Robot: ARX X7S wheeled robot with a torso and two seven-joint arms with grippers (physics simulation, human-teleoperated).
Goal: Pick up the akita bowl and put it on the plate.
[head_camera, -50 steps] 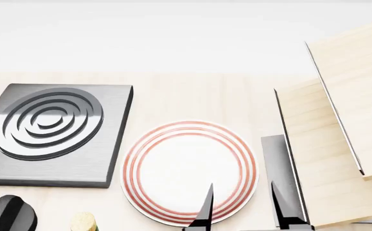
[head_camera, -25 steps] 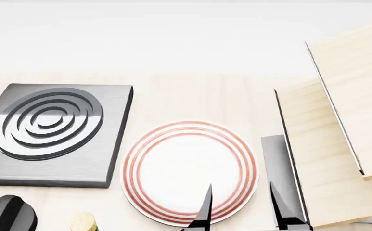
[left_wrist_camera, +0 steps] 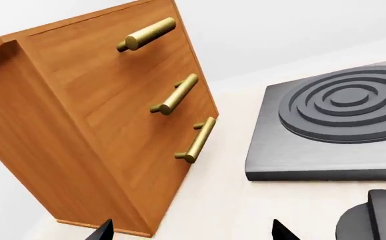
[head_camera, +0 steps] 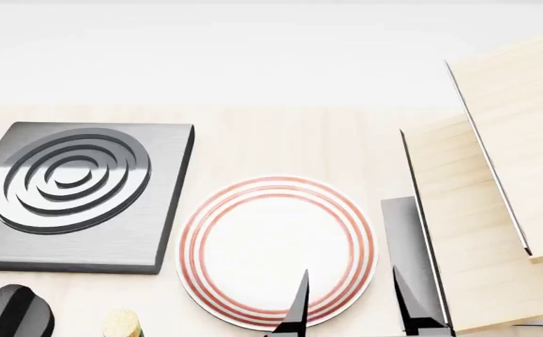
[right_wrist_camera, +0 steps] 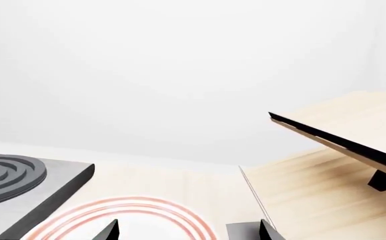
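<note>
The akita bowl is out of view in every frame. The plate (head_camera: 276, 249), white with red rings near its rim, lies flat on the pale wooden counter just right of the stove burner; its far edge (right_wrist_camera: 136, 206) shows in the right wrist view. My right gripper (head_camera: 351, 270) is open. One black fingertip hangs over the plate's near right part and the other over a dark grey slab (head_camera: 407, 246) beside it; nothing is between them (right_wrist_camera: 187, 222). My left gripper (left_wrist_camera: 193, 222) is open and empty over bare counter.
A square dark grey stove burner (head_camera: 69, 193) with raised rings sits at the left. A brown drawer cabinet (left_wrist_camera: 93, 125) with brass handles stands to the left of the burner (left_wrist_camera: 339, 125). A light wooden cabinet (head_camera: 496, 189) with tilted panels fills the right. A black knob (head_camera: 13, 312) lies near the front edge.
The right gripper's fingertips have sunk a touch toward the bottom of the head view. Nothing else has moved.
</note>
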